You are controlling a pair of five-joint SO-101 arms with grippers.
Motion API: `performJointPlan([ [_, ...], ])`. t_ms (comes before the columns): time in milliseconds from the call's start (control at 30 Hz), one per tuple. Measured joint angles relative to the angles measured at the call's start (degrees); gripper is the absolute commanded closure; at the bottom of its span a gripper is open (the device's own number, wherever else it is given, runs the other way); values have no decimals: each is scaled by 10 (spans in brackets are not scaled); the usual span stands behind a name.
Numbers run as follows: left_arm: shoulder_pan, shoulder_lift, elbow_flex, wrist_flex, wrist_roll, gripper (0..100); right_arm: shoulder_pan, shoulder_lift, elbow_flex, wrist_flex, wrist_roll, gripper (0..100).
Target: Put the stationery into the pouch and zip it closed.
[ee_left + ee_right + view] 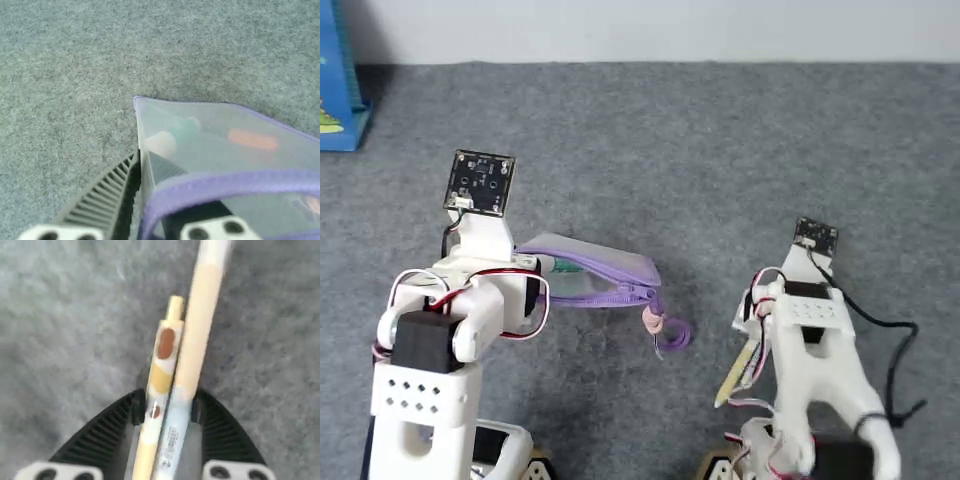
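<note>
**Holding the pouch over the grey table and about to grasp two pens**

The pouch, translucent with purple trim, is seen held up above the grey table in front of the left arm. Its near corner is clamped by the left gripper. The fingers are closed onto the pouch wall, one ribbed finger outside and the other seen through the translucent material. The purple zip band is arched up at the gripped end. Soft shapes in pink, green and orange can be made out through the wall, but not identified. The zip pull, with a pinkish charm and a purple loop, hangs at the pouch's other end.

Well apart from it, the right gripper is open around two pens lying side by side. These are a patterned pen in cream and brown and a longer cream pen, both pointing out past the fingertips on the table.

A blue box stands at the far corner.
</note>
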Motion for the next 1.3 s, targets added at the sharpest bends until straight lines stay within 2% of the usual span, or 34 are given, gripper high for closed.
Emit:
performJointPlan([
  [267,0,0,0,0,0,988,30,40,-33,-2,-2,863],
  [400,0,0,0,0,0,988,30,47,-38,-2,-2,989],
  [533,0,0,0,0,0,988,29,54,-41,0,-2,957],
  [667,0,0,0,0,0,988,1,30,-55,18,-2,991],
  [1033,0,0,0,0,0,988,-77,-167,-91,89,-2,990],
  [1300,0,2,0,-16,0,988,-157,-368,-91,93,30,991],
])
